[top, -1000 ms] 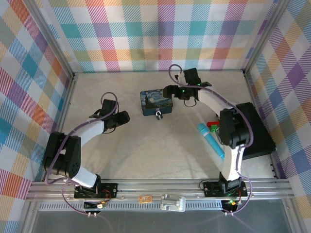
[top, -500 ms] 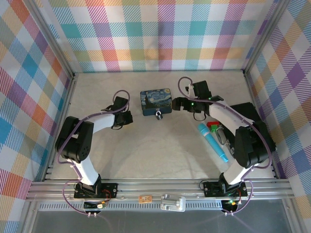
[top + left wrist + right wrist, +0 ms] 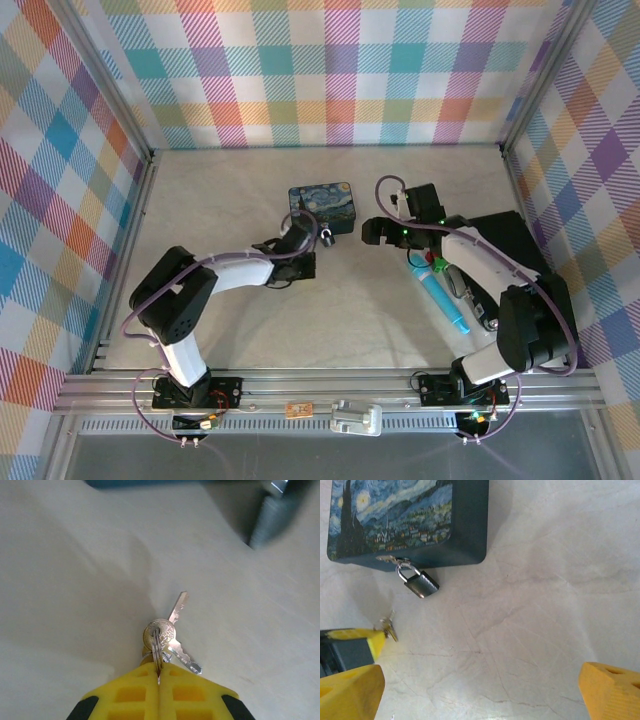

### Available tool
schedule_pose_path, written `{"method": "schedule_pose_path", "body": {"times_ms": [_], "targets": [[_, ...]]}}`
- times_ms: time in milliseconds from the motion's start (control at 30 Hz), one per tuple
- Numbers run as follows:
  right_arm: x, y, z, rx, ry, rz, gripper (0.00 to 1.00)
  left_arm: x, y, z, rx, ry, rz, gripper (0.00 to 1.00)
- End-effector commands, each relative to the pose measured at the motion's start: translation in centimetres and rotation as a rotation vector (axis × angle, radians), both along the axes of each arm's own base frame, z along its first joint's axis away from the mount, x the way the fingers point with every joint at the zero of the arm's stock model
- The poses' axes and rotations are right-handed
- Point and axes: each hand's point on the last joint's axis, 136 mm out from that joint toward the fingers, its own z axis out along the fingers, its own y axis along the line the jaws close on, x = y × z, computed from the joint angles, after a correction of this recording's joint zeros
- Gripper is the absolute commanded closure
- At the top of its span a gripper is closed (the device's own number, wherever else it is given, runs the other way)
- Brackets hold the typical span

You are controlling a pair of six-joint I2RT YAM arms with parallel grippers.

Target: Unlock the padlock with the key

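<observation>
Yellow fingers of the left pincer (image 3: 159, 682) are clenched on a split ring (image 3: 156, 634) that carries two slim silvery keys. The leading key (image 3: 179, 607) points forward, low over the pale desk (image 3: 75, 580). Just beyond it the small grey padlock (image 3: 421, 584) lies on the desk, its shackle through the hasp of a blue tin painted with a starry night (image 3: 395, 520). To the right, the right pincer (image 3: 480, 680) is released, jaws spread wide, near the padlock but not touching it. A light-blue pen (image 3: 437, 293) lies farther right. The key looks light, thin and slick, and held by the ring it will likely dangle. A pinch flat across its round head would probably steady the blade. The padlock appears hard and free to swing, so gripping its body by the flat sides should hold the keyhole end clear.
</observation>
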Motion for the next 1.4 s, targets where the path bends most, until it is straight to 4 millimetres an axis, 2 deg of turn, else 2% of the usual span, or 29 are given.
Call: {"method": "schedule_pose_path", "body": {"times_ms": [0, 33, 67, 100, 133, 200, 267, 367, 467, 633, 767, 900, 1033, 1200, 1367], "targets": [[-1.5, 0.9, 0.1, 0.063, 0.023, 0.022, 0.01, -3.1, -1.9, -0.3, -0.005, 0.057, -0.018, 1.0], [-1.9, 1.1, -0.2, 0.067, 0.033, 0.031, 0.01, -3.4, -2.6, 0.0, -0.021, 0.054, -0.021, 1.0], [-2.3, 1.4, -0.5, 0.066, 0.041, 0.04, 0.01, -3.4, -3.2, 0.4, -0.042, 0.047, -0.017, 0.96], [-2.6, 1.6, -0.9, 0.064, 0.049, 0.045, 0.0, -3.4, -3.5, 0.8, -0.063, 0.04, -0.007, 0.85], [-3.0, 1.9, -1.2, 0.063, 0.059, 0.052, 0.0, -3.2, -3.6, 1.3, -0.079, 0.028, 0.014, 0.68], [-3.7, 2.5, -1.8, 0.058, 0.072, 0.065, 0.03, -2.6, -3.1, 2.8, -0.085, -0.019, 0.045, 0.44], [-4.4, 3.2, -2.4, 0.033, 0.078, 0.083, 0.04, -1.7, -1.6, 4.8, -0.047, -0.09, 0.08, 0.31], [-4.9, 4.2, -2.9, -0.012, 0.08, 0.107, 0.09, -0.4, 1.9, 7.5, 0.014, -0.19, 0.159, 0.26], [-5.2, 6.2, -3.4, -0.033, 0.093, 0.162, 0.16, 0.5, 5.1, 8.8, -0.03, -0.222, 0.232, 0.25], [-5.8, 11.4, -4.1, -0.067, 0.106, 0.265, 0.24, 1.4, 9.8, 8.5, -0.134, -0.177, 0.366, 0.25], [-6.4, 15.0, -5.5, -0.131, 0.14, 0.313, 0.34, 1.7, 12.4, 8.1, -0.236, -0.161, 0.468, 0.24], [-6.5, 16.7, -6.9, -0.2, 0.122, 0.318, 0.46, 1.5, 13.4, 8.1, -0.26, -0.169, 0.505, 0.24], [-5.4, 16.5, -8.1, -0.278, 0.097, 0.278, 0.6, 1.3, 13.6, 8.2, -0.267, -0.171, 0.509, 0.24], [-5.2, 16.3, -9.4, -0.308, 0.109, 0.272, 0.65, 1.1, 13.6, 8.2, -0.279, -0.177, 0.515, 0.24], [-5.8, 15.4, -11.5, -0.333, 0.161, 0.231, 0.71, 1.0, 13.7, 8.3, -0.291, -0.185, 0.523, 0.24]]}}
